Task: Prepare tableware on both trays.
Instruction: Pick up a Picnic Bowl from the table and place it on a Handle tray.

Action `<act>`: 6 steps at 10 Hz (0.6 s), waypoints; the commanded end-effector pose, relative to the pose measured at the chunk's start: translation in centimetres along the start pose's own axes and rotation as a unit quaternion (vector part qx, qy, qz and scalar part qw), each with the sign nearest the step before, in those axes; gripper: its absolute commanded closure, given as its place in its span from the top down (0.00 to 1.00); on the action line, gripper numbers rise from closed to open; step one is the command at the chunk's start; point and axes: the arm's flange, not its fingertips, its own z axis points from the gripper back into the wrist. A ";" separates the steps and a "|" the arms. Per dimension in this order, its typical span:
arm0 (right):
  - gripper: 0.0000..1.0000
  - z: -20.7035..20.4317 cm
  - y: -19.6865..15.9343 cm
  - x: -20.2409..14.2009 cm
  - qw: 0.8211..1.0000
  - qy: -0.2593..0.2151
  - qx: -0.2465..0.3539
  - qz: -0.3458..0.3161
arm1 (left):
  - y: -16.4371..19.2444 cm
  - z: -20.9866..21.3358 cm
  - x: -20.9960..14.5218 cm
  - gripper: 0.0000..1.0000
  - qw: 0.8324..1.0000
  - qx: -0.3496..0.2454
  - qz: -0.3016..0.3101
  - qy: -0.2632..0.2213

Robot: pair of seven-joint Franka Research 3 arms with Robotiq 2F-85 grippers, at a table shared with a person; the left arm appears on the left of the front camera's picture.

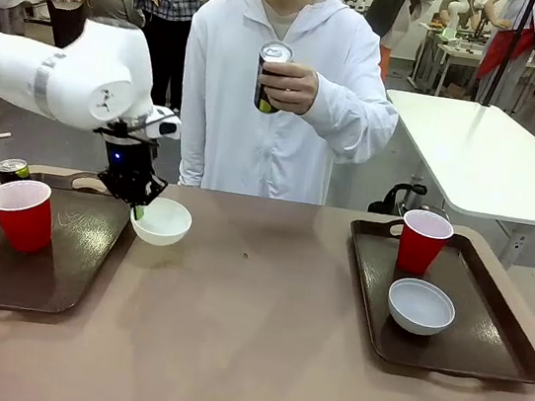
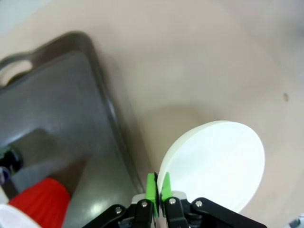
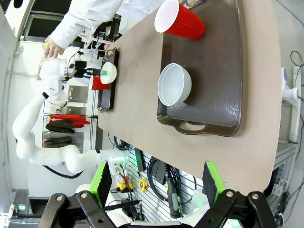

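Nearest, in the right wrist view: right gripper point(image 3: 156, 183), jaws spread wide, nothing between the green pads point(image 3: 101, 183), hanging off the near table edge. Just beyond, on the tan table point(image 1: 259, 329): right tray point(image 1: 450, 321), carrying a white bowl point(image 1: 421, 307) near its front and a red cup point(image 1: 423, 242) upright at its far left corner, cup and bowl apart.

Across the table, on the robot's left: left tray point(image 1: 25, 261), with a second red cup point(image 1: 22, 214) standing upright on it and a dark can point(image 1: 11, 171) behind that cup at the tray's far edge. Just beside the tray's right rim: second white bowl point(image 1: 162, 222), upright, its rim pinched by the left gripper point(image 1: 137, 208). In the left wrist view, green fingertips point(image 2: 151, 186) nearly together on the bowl's thin wall, bowl over bare table close to the tray rim; whether resting or lifted, cannot tell.

Farthest, behind the table: a person in a white hooded top point(image 1: 281, 103), a hand point(image 1: 291, 86) raised at chest height around a second dark can point(image 1: 271, 76) with a silver top.
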 end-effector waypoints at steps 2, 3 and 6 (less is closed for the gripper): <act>1.00 0.1 0.0 -0.1 1.000 0.000 0.005 0.004 | 2.2 4.4 -6.2 0.00 0.999 -0.024 -0.015 -0.018; 1.00 0.1 0.0 -0.1 1.000 0.000 0.005 0.004 | 3.1 4.9 -8.0 0.00 0.999 -0.031 -0.013 -0.017; 1.00 0.1 0.0 -0.1 1.000 0.000 0.005 0.004 | 6.2 4.1 -12.7 0.00 0.999 -0.040 0.004 -0.030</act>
